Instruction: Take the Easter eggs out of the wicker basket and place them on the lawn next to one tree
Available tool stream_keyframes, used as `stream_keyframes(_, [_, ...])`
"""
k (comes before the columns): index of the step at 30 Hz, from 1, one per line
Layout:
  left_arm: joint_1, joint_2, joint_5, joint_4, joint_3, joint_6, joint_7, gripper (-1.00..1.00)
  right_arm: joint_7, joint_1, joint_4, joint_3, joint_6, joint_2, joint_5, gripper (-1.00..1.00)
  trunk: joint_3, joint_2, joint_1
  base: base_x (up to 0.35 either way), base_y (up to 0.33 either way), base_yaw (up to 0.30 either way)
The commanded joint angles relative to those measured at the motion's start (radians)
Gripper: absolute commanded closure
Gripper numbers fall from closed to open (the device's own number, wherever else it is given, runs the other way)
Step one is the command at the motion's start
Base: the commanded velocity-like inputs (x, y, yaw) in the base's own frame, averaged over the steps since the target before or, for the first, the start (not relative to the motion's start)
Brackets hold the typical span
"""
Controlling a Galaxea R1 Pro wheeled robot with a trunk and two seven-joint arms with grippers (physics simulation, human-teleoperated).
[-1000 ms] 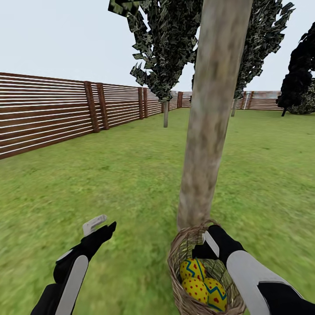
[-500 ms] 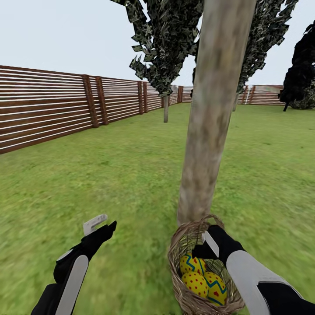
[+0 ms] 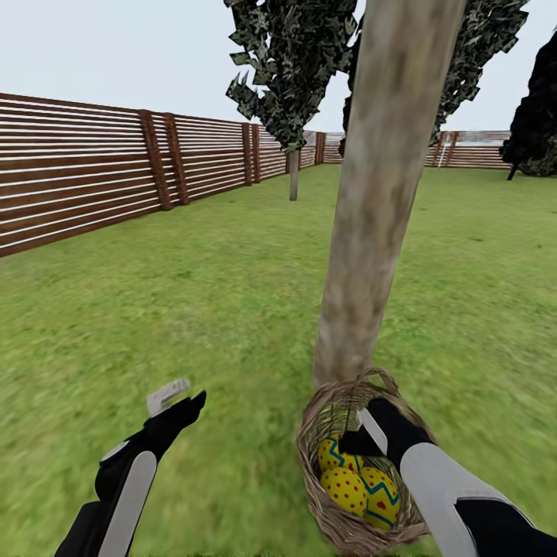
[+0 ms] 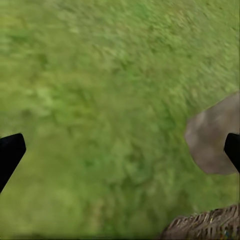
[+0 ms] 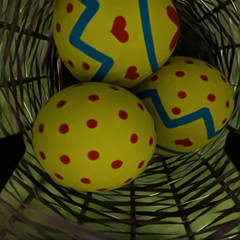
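Presently, the right arm is reaching forward and down, its gripper [image 3: 370,435] sitting over the open mouth of the wicker basket [image 3: 325,433], above the eggs. Its fingers are standing wide apart and holding nothing, the basket resting on the lawn. The right wrist view is looking straight into the basket, where the three Easter eggs [image 5: 92,137] are lying packed together and touching: one dotted, two with blue zigzag bands. The left arm is extending forward over the grass at the left, its gripper [image 3: 176,396] holding nothing, fingers [image 4: 11,152] standing wide apart.

The basket is sitting just in front of the base of the tree [image 3: 379,193], close against the pale mottled trunk. The lawn [image 3: 193,309] is stretching flat in all directions. A brown slatted fence [image 3: 77,170] is running along the left and the far side of the garden, with a smaller dark-leaved tree [image 3: 293,77] standing near the far fence and a black shrub-like tree [image 3: 535,116] at the far right.
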Motion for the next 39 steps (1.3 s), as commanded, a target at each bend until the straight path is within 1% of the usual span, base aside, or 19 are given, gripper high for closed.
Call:
stream_keyframes(1, [-0.001,-0.001,0.011,-0.001,0.001,0.004,0.008,-1.0,-0.006,0.0,-0.001,-0.002,0.004,0.0,-0.008,-1.0,-0.005,-0.001,0.0,0.0,0.0,0.0])
stream_keyframes(5, [-0.001,-0.001,0.011,-0.001,0.001,0.004,0.008,-1.0,0.008,0.0,-0.001,-0.002,0.003,0.0,-0.009,-1.0,-0.02,-0.002,0.002,0.0,0.0,0.0])
stream_keyframes(7, [-0.001,-0.001,0.011,-0.001,0.0,0.004,0.008,-1.0,0.035,0.0,-0.002,-0.001,0.003,-0.002,-0.008,-1.0,-0.028,-0.002,0.003,0.0,0.0,0.0])
stream_keyframes(10, [-0.001,-0.001,0.011,-0.001,0.0,0.004,0.008,-1.0,0.045,0.0,-0.002,-0.001,0.002,-0.002,-0.008,-1.0,-0.04,-0.003,0.004,0.0,0.0,0.0])
stream_keyframes(31, [-0.001,-0.001,0.011,0.0,0.0,0.004,0.008,-1.0,0.048,0.0,-0.003,0.0,0.002,-0.001,-0.007,-1.0,-0.121,-0.008,0.014,0.0,0.0,0.0])
stream_keyframes(39, [-0.001,-0.001,0.01,0.001,0.0,0.003,0.008,-1.0,0.048,0.0,-0.003,0.0,0.002,-0.001,-0.007,-1.0,-0.121,-0.008,0.014,0.0,0.0,0.0])
